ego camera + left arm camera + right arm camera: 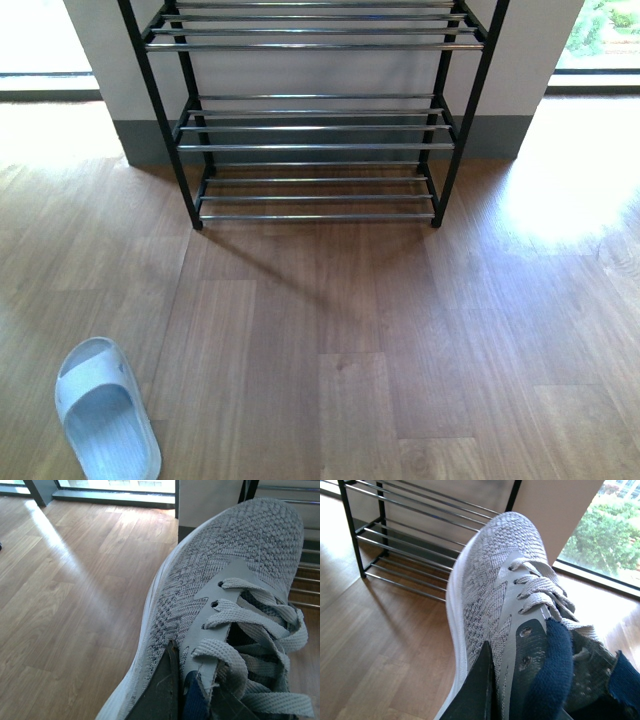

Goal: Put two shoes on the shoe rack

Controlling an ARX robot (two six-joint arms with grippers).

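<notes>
Both shoes lifted, none racked yet.
Left claw [186,700] is clamped on the collar of the left-arm shoe [220,575]; one dark finger presses its outer side, toe aimed towards the rods. Right claw [505,680] grips the right-arm shoe [495,575] the same way, held above the wooden floor [400,330] just short of the shoe rack [315,147]. In the front view every visible tier of the rack is bare and neither arm shows. A pale slipper [105,415] lies well apart. Judged: pick-up finished, both placements remain.
</notes>
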